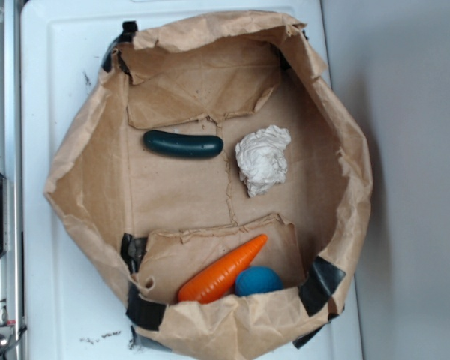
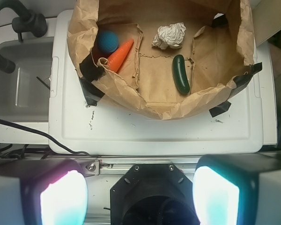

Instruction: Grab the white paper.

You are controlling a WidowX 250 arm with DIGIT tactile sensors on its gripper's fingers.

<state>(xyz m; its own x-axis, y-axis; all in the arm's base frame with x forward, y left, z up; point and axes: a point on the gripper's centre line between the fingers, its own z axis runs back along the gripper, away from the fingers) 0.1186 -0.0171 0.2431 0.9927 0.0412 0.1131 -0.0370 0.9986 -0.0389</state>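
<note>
The white paper is a crumpled wad lying inside the opened brown paper bag, right of centre. It also shows in the wrist view at the top. My gripper is open, its two pale fingers wide apart with nothing between them. It is high above the robot's base, well clear of the bag and far from the wad. The gripper is out of the exterior view.
In the bag lie a dark green cucumber, an orange carrot and a blue ball. The bag sits on a white lid, taped with black tape. A grey sink with a black tap is left in the wrist view.
</note>
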